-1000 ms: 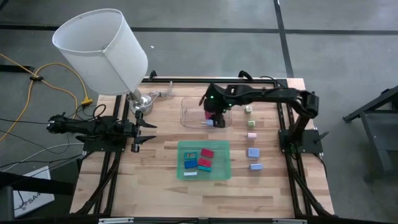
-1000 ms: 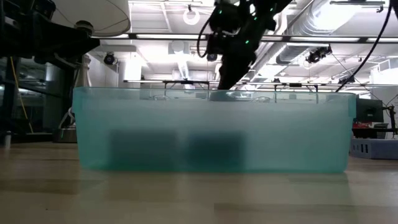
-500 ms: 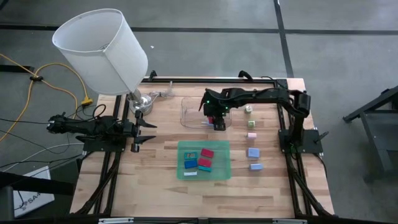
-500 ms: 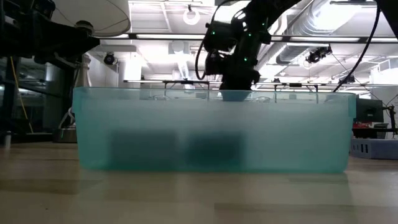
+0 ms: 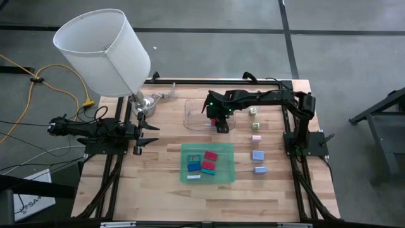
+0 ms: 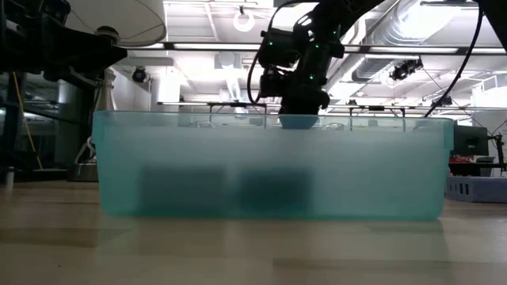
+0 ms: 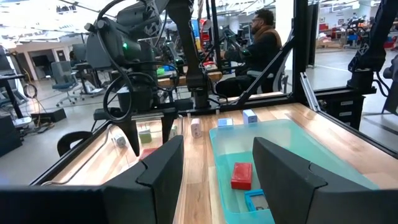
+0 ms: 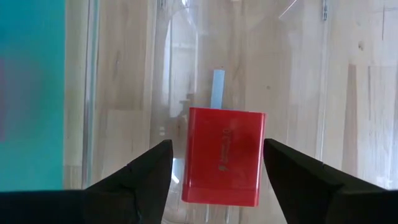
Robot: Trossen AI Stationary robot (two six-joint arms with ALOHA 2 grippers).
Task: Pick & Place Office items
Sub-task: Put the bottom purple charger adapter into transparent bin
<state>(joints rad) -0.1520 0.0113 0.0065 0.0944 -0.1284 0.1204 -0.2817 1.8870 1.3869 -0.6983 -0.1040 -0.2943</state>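
My right gripper [image 5: 220, 124] [image 8: 217, 163] hangs open over the clear tray [image 5: 199, 114], pointing down. A red block [image 8: 224, 157] lies flat on the tray floor between its two fingers, with a pale blue strip [image 8: 217, 88] beyond it. The green translucent tray [image 5: 207, 163] [image 6: 269, 166] holds red [image 5: 211, 155] [image 7: 241, 175], teal and white blocks. More blocks sit in a row on the table to the right: green [image 5: 252, 111], pink [image 5: 255, 137], blue [image 5: 257, 154], pale blue [image 5: 260, 170]. My left gripper [image 5: 140, 133] [image 7: 217, 168] waits open at the left edge. My right gripper straddles the red block from above. A gap shows between one fingertip [image 8: 163, 155] and the block. The other fingertip [image 8: 273, 155] lines up with the block's edge [image 8: 261, 134], and I cannot tell whether it touches.
A lamp with a white shade [image 5: 101, 50] stands on its metal base [image 5: 144, 104] at the far left corner, close to the clear tray. Bare wood [image 5: 158, 190] lies near the front edge. A person [image 7: 264, 37] sits in the room beyond the table.
My right gripper has come down toward the clear tray, its arm stretching out lower over the table, and has then kept still. The left arm has not moved.
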